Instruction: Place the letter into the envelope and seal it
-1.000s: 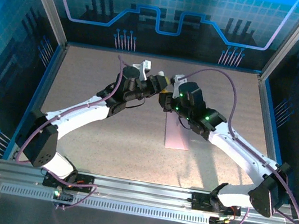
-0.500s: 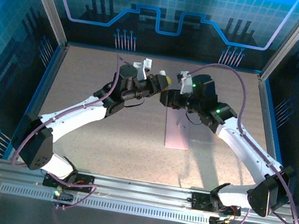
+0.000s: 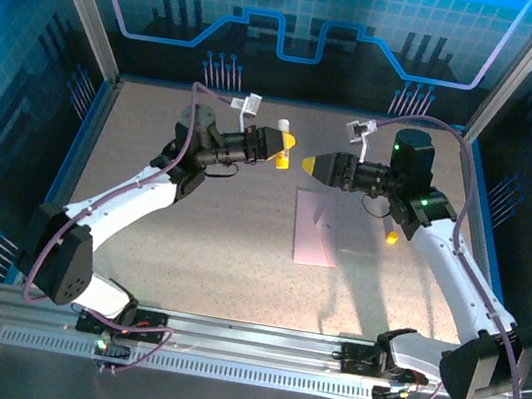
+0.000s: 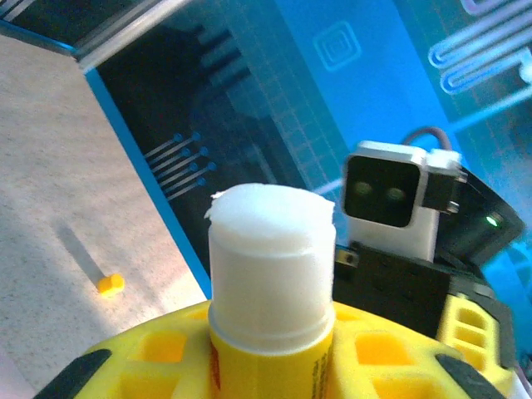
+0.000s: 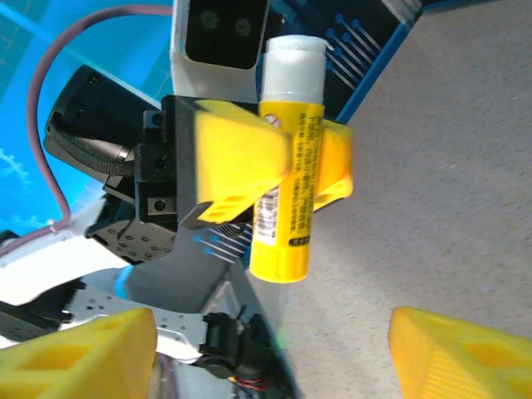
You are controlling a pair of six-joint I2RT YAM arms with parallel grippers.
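Pink paper envelope (image 3: 316,238) lay flat right of centre in the top view, light and floppy; I'd pin a corner. My left gripper (image 3: 281,148) clamped the glue stick (image 5: 287,216); the right gripper (image 3: 308,164) had its jaws apart.

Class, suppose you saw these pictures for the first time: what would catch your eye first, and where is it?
A yellow plastic glue stick with its white tip bared, clamped in the left pincer and raised above the middle of the table. The right pincer faces it, jaws open. Below lies the flat pale pink paper envelope, with a small yellow cap-like piece to its right.
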